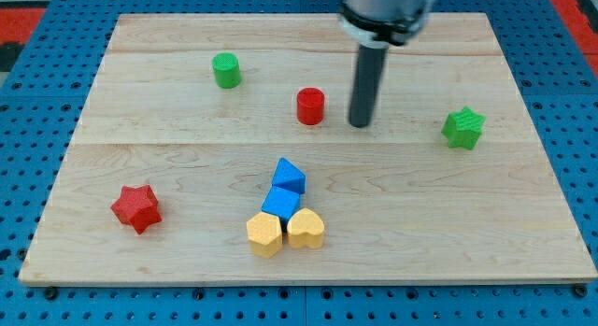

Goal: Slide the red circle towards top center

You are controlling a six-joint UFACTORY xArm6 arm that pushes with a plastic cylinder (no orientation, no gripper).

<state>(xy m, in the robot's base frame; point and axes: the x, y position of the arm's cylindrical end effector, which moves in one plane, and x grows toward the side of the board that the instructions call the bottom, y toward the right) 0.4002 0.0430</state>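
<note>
A pale wooden board [168, 167] fills most of the view, its grain running left to right, with 2 faint seams across it, 1 near the top edge and 1 about halfway down. Its corners are rounded, and the front edge shows a thin lighter side face. The board lies on a blue bench [28, 223] covered in a regular grid of small dark holes, visible along the left, right and bottom edges. At the bench's top left corner [23, 18] and top right corner [577, 4] the surface turns red, with no holes showing. Light is even and bright, with only soft, short shadows.
</note>
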